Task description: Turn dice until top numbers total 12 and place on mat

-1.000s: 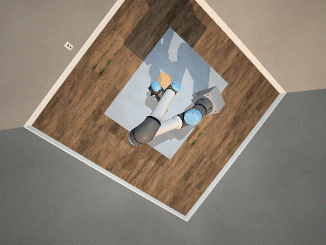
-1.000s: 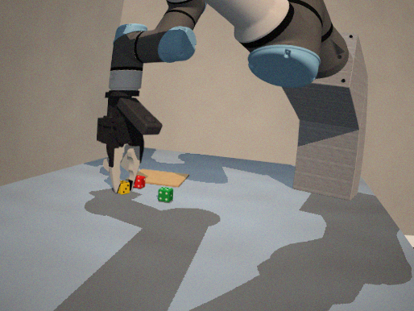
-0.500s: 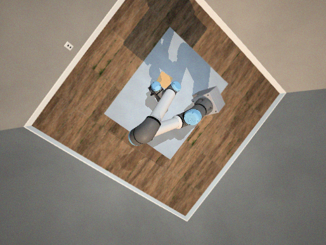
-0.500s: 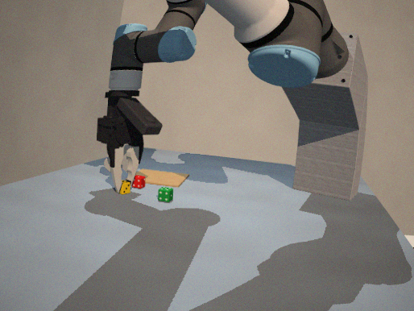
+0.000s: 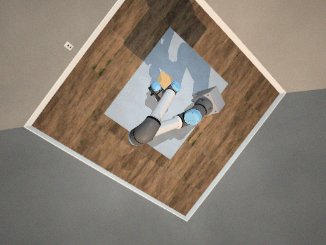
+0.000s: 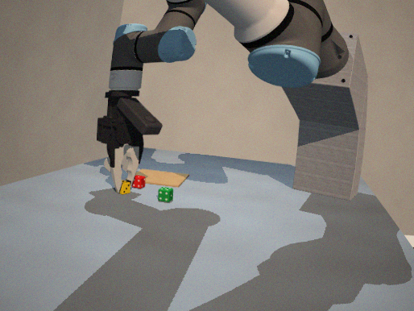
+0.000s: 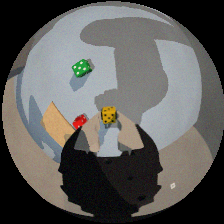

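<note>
The flat, square, tan-orange mat (image 5: 164, 79) (image 6: 163, 177) (image 7: 54, 123) lies on the pale blue tabletop (image 5: 123, 101) (image 6: 101, 242) (image 7: 50, 65), with all three dice off it. In the exterior view, the yellow die with black pips (image 6: 125, 187) (image 7: 109, 115) is to the left of the mat and nearer the camera, tilted between the pale fingertips of the black claw (image 5: 157, 96) (image 6: 126, 188) (image 7: 109, 111). The claw is clamped on this yellow die, low over the tabletop; whether the die touches the surface cannot be told. The red die with white pips (image 6: 139, 181) (image 7: 79, 121) sits just beside the mat, between it and the yellow die. The green die with white pips (image 6: 165, 194) (image 7: 81, 68) rests flat on the camera's side of the mat, apart from it and from the other dice. The white-and-grey jointed arm with light blue caps (image 5: 163, 105) (image 6: 258, 16) reaches over from a grey block-shaped pedestal (image 5: 218, 95) (image 6: 326, 165) to the right of the mat in the exterior view, well apart from it. From above, the arm and claw hide the dice, and the numbers on top cannot be read with certainty.
</note>
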`<action>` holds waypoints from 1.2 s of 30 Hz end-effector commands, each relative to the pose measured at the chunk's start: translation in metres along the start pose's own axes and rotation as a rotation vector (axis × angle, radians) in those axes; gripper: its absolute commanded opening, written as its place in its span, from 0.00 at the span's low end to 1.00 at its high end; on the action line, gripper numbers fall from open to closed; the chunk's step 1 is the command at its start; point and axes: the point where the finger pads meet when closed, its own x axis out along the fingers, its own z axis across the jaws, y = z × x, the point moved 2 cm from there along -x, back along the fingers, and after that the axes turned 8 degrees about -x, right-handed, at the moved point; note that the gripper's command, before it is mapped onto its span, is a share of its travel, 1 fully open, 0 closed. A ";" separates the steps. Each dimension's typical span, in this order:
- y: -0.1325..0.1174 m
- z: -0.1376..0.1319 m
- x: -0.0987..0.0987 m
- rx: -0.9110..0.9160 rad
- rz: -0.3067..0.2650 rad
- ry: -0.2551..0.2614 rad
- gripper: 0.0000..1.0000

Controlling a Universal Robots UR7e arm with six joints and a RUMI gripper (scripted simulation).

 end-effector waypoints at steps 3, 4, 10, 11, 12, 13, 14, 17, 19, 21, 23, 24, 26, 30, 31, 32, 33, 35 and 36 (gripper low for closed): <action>-0.002 0.001 0.000 -0.004 0.000 0.000 0.06; -0.002 0.001 0.000 -0.004 0.000 0.000 0.06; -0.002 0.001 0.000 -0.004 0.000 0.000 0.06; -0.002 0.001 0.000 -0.004 0.000 0.000 0.06; -0.002 0.001 0.000 -0.004 0.000 0.000 0.06; -0.002 0.001 0.000 -0.004 0.000 0.000 0.06; -0.002 0.001 0.000 -0.004 0.000 0.000 0.06; -0.002 0.001 0.000 -0.004 0.000 0.000 0.06; -0.002 0.001 -0.001 -0.004 0.000 0.000 0.06; -0.002 0.001 -0.002 -0.004 0.000 0.000 0.06; -0.002 0.001 -0.004 -0.004 0.000 0.000 0.06; -0.002 0.001 -0.005 -0.004 0.000 0.000 0.06; -0.002 0.001 -0.006 -0.004 0.000 0.000 0.06; -0.002 0.001 -0.011 -0.004 0.000 0.000 0.06; -0.002 0.001 -0.013 -0.004 0.000 0.000 0.06; -0.002 0.001 -0.014 -0.004 0.000 0.000 0.06; -0.002 0.001 -0.017 -0.004 0.000 0.000 0.06; -0.002 0.001 -0.021 -0.004 0.000 0.000 0.06; -0.002 0.001 -0.023 -0.004 0.000 0.000 0.06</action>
